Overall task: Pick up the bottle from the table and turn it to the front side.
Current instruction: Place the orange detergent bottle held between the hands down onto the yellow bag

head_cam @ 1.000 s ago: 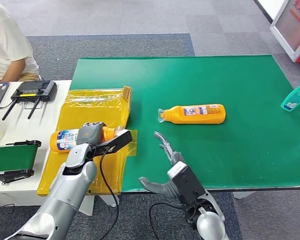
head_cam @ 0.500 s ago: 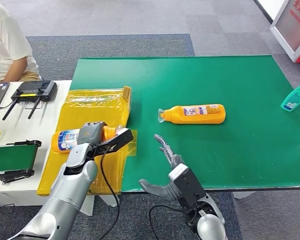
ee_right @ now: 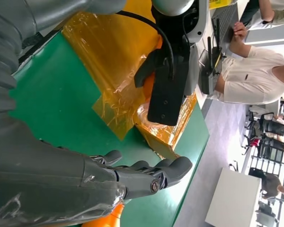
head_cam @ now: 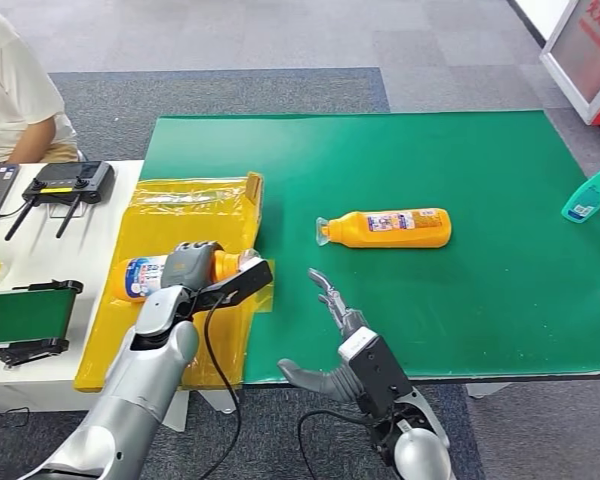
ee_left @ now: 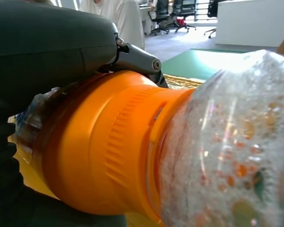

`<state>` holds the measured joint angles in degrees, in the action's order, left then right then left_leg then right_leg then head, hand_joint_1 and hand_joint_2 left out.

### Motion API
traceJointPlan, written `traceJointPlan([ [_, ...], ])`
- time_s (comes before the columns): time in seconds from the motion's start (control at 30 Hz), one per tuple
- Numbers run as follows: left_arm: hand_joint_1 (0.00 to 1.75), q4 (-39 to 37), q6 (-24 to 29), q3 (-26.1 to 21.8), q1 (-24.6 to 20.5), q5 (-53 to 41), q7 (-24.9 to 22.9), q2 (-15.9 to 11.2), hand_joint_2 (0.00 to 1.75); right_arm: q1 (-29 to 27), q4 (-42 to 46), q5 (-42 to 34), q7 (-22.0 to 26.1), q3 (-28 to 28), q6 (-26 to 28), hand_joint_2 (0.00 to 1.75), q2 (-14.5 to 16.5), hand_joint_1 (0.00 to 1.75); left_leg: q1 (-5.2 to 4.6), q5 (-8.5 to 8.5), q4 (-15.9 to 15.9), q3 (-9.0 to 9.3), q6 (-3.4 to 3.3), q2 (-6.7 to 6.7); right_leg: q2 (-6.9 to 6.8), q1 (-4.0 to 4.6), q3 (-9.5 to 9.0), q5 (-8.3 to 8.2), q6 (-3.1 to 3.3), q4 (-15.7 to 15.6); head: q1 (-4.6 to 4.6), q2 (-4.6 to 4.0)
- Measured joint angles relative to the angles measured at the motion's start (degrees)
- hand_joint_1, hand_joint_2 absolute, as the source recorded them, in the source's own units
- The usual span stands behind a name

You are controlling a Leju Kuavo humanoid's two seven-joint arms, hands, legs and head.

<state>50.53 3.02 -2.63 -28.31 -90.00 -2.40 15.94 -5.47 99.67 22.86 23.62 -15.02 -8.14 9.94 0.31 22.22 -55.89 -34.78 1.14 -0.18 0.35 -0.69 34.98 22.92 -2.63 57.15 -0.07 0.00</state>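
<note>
Orange plastic bottle (head_cam: pixel 142 275) at lower left, gripped by left hand (head_cam: pixel 185 267), label half hidden; right hand (head_cam: pixel 329 297) open, fingers spread, lower centre.

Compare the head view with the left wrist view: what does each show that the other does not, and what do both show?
Head view alone: a second orange bottle lying on the green table apart from both hands, a teal bottle at the right edge, and the open right hand.

Left wrist view alone: the ribbed orange collar and clear cap up close.

Both: the left hand gripping an orange bottle over the yellow plastic sheet.
</note>
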Motion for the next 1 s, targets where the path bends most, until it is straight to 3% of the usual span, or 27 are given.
traceJointPlan([
  [0.4,1.75,0.0,0.2,1.8,0.0,0.8,2.0,1.2,1.75,0.0,-0.4,-0.2,0.3,0.0,-0.1,1.75,0.0,0.0,0.0,0.0,0.0,-0.01,0.0,0.0,0.0,0.0,0.02,0.0,0.0,0.0,0.0,0.0],
  [0.43,1.54,0.0,0.2,1.9,0.0,0.8,2.0,1.3,1.75,0.0,-0.4,-0.2,0.3,0.0,-0.1,1.75,0.0,0.0,0.0,0.0,0.0,-0.01,0.0,0.0,0.0,0.0,0.02,0.0,0.0,0.0,0.0,0.0],
  [0.53,0.24,0.0,0.2,2.3,0.0,0.9,2.0,1.7,1.75,0.0,-0.4,-0.2,0.4,0.0,-0.1,1.75,0.0,0.0,0.0,0.0,0.0,-0.01,0.0,0.0,0.0,0.0,0.02,0.0,0.0,0.0,0.01,0.0],
  [0.57,0.0,0.0,0.1,2.4,0.0,0.9,2.0,1.8,1.75,0.0,-0.4,-0.2,0.4,0.0,-0.1,1.75,0.0,0.0,0.0,0.0,0.0,-0.01,0.0,0.0,0.0,0.0,0.02,0.0,0.0,0.0,0.0,0.0],
  [1.0,0.0,-0.5,1.0,4.8,0.1,1.8,3.0,2.5,1.75,0.6,-0.4,-0.2,-0.1,0.0,-0.6,1.75,0.0,0.0,0.0,0.0,0.0,-0.01,0.0,0.0,0.0,0.0,0.01,0.0,0.0,0.0,0.0,0.0],
])
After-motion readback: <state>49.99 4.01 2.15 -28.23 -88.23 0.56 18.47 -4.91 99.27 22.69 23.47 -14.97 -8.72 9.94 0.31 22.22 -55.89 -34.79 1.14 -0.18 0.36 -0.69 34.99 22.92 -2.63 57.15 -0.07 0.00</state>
